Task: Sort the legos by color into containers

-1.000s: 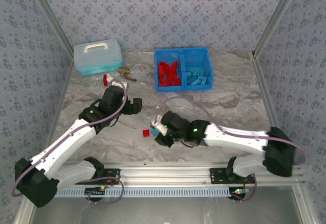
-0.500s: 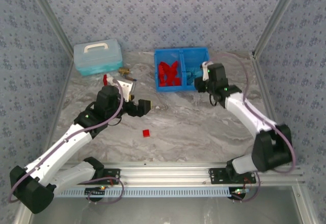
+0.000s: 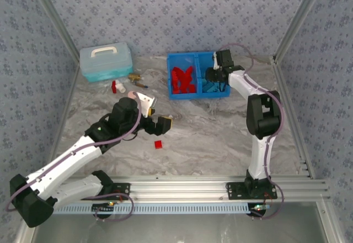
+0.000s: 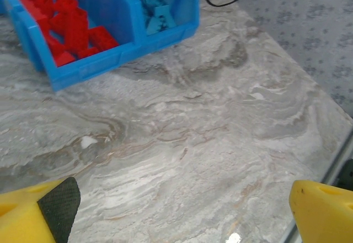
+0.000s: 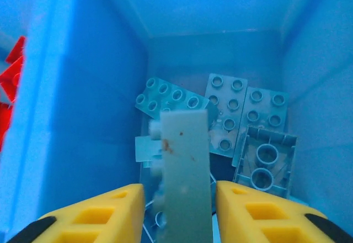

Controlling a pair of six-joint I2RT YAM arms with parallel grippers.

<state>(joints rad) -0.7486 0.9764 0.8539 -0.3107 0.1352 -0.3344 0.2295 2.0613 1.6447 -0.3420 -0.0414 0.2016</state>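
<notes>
The bright blue bin (image 3: 198,94) stands at the back of the table. Its left compartment holds red legos (image 3: 183,80) and its right one light blue legos (image 3: 216,84). My right gripper (image 3: 212,75) reaches down into the right compartment. In the right wrist view its yellow fingers (image 5: 105,215) stand apart, and a light blue brick (image 5: 185,165) is upright between them with a narrow gap on each side, above other light blue legos (image 5: 226,110). One red lego (image 3: 158,144) lies alone on the table. My left gripper (image 3: 157,119) hovers just behind it, wide open and empty (image 4: 185,210).
A pale teal lidded box (image 3: 106,61) sits at the back left, with a small red-and-white bottle (image 3: 116,85) and a brass-coloured item (image 3: 136,79) in front of it. Patterned walls and metal rails enclose the table.
My right arm swung from the table's middle to the bin's right compartment, and its fingers have parted from the light blue brick. My left gripper moved right, closer to the lone red lego.
</notes>
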